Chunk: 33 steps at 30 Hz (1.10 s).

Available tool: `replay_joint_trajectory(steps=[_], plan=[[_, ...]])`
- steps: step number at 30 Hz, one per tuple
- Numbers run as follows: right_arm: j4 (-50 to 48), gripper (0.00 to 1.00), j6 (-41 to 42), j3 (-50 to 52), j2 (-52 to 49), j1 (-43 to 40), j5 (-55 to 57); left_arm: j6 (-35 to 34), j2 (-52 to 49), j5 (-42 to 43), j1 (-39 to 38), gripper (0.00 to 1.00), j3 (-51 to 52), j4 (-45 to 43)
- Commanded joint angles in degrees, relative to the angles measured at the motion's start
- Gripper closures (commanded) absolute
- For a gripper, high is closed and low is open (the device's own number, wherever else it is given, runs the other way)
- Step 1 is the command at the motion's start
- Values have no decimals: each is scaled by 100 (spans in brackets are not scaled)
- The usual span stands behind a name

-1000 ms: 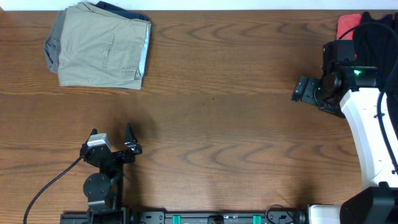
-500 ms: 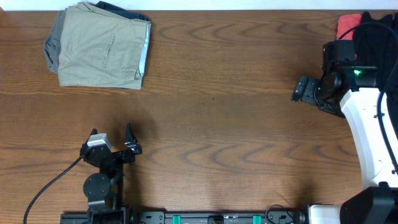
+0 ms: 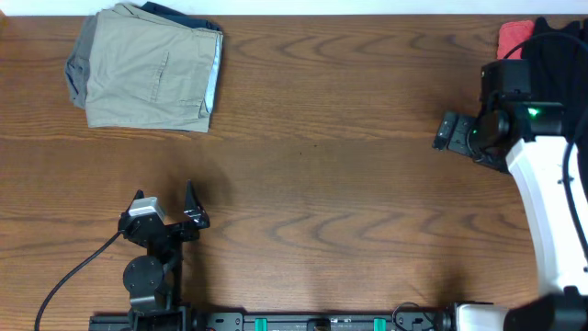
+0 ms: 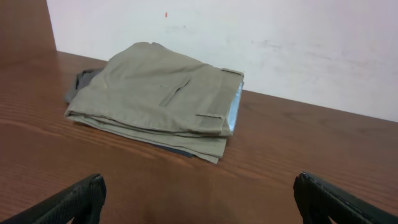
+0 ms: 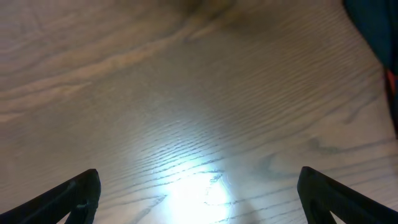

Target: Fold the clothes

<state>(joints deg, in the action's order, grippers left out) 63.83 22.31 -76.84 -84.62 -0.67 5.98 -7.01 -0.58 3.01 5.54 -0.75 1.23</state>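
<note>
The khaki shorts (image 4: 163,93) lie folded in a flat stack at the far left corner of the wooden surface (image 3: 322,184), close to the white wall. A grey piece (image 3: 77,66) pokes out from under their left edge and a navy piece (image 3: 179,16) shows at the back edge. A pale strip of lining shows along the right-hand fold.

My left pincer (image 3: 165,199) is held raised at the near left, well apart from the stack and facing it, its fingers spread wide with nothing between them. My right pincer (image 5: 199,193) hovers over bare wood at the far right, also spread wide and empty. A red piece (image 3: 514,37) lies in the far right corner behind that arm, with dark fabric beside it.
</note>
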Motion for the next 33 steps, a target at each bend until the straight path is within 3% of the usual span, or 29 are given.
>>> replay_joint_trajectory(steps=[1, 23, 33], plan=[[7, 1, -50, -17, 505, 0, 17, 98, 35, -107, 28, 2, 52, 273], [9, 1, -50, -17, 4065, 0, 17, 98, 35, -107, 28, 2, 52, 273], [299, 1, -55, -9, 5021, 0, 144, 98, 35, -107, 28, 2, 52, 273]])
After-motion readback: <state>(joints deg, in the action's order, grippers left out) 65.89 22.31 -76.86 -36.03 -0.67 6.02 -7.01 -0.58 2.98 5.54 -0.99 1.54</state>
